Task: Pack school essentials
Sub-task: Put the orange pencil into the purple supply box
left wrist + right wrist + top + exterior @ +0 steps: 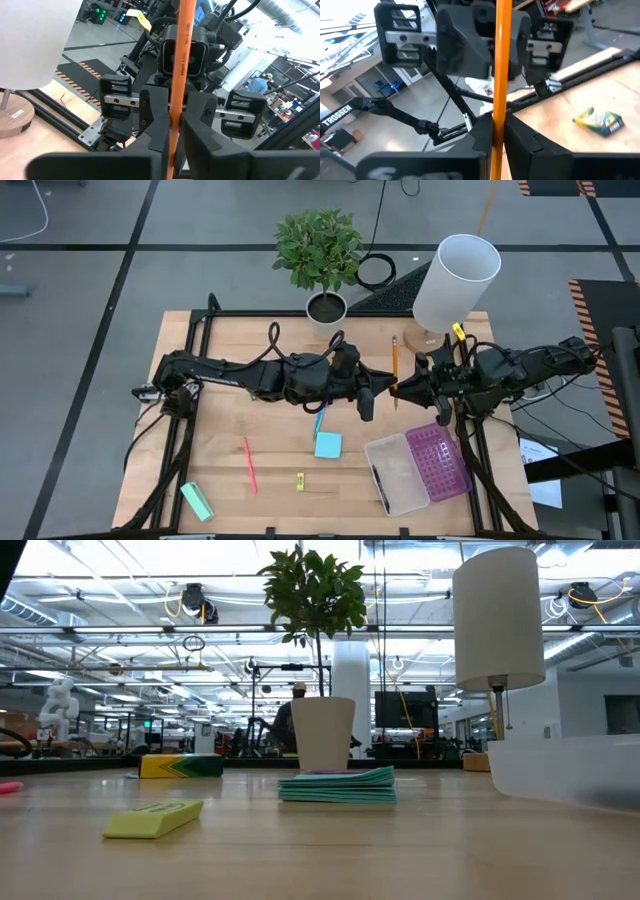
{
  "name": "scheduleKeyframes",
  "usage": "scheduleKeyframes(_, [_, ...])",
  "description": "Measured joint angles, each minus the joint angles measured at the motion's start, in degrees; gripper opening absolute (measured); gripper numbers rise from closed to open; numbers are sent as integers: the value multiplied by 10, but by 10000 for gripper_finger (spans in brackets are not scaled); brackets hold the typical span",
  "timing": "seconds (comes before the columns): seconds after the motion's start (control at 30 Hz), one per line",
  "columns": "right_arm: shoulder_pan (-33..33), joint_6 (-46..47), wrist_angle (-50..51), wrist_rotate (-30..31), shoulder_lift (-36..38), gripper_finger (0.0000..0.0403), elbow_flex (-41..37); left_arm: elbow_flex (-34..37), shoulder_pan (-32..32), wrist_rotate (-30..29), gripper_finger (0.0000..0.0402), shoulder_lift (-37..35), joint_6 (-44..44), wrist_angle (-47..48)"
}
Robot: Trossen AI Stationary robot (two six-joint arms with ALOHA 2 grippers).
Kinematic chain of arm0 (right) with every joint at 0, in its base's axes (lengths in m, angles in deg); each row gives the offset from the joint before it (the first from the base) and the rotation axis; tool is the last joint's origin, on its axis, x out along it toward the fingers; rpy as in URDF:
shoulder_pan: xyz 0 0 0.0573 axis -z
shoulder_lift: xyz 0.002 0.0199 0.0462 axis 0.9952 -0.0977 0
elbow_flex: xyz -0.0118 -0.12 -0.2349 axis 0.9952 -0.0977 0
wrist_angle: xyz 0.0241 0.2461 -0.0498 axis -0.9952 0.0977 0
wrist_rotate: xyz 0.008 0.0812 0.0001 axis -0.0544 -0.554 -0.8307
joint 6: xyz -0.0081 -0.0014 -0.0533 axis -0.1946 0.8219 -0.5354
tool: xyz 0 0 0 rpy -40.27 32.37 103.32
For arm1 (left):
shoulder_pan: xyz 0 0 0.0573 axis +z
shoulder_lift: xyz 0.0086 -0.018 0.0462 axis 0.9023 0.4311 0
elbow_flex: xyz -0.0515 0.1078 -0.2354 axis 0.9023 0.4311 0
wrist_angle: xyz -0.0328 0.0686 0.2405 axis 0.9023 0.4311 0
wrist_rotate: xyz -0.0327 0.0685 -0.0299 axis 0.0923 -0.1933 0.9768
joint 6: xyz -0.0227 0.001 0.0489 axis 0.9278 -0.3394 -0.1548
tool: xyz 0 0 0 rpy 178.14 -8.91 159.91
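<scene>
Pincers, left [388,388] and right [402,388], both grip orange pencil [394,358].

We look down on a pale wooden table [270,420] in a black frame, standing on a grey floor [90,270] crossed by dark lines, with orange-and-black hazard stripes [590,305] at its right edge. At the table's far side we see a potted plant [320,255] in a white pot and a lamp with a white cylindrical shade [457,280] on a wooden base. Level across the tabletop, we see a large hall behind: a white ceiling with bright strip lights [120,585] and hanging cables, a white column [352,680], dark monitors [405,708], and a person [290,720] standing far off
</scene>
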Motion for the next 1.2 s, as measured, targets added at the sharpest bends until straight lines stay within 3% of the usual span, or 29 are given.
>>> scheduleKeyframes(0.23, [-17,43,52,0,18,22,0,0,-7,1,144,0,35,45])
scheduleKeyframes(0.4, [-46,110,99,0,20,24,0,0,-16,1,177,0,75,98])
scheduleKeyframes(0.87, [-161,298,147,6,10,22,0,0,-72,1,182,0,133,243])
scheduleKeyframes(1.2, [-250,469,163,97,-36,24,0,0,-104,-10,182,-24,164,366])
